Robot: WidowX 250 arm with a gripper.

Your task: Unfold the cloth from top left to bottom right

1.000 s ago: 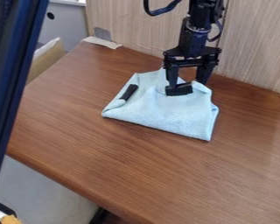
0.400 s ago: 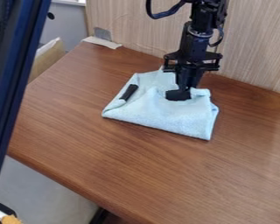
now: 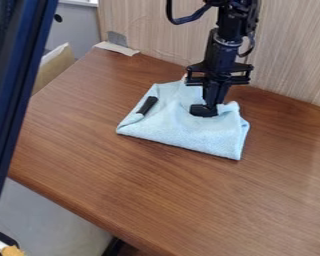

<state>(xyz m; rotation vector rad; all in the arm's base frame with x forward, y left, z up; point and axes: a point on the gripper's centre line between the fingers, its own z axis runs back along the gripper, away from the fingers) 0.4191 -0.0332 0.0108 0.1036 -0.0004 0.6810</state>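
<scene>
The 1 arm's fingers (image 3: 203, 111) are pressed together, seemingly pinching the upper fold of the cloth (image 3: 179, 125). Most of the cloth lies on the surface (image 3: 163, 190) toward 8 o'clock from them, its long axis roughly 10 to 4. A dark strip (image 3: 147, 105) rests on it toward 9. Unfolding likely calls for a lift, then a draw toward 4 or 5; the wall (image 3: 286, 62) at 12 leaves less room than the broad surface toward 6.
</scene>
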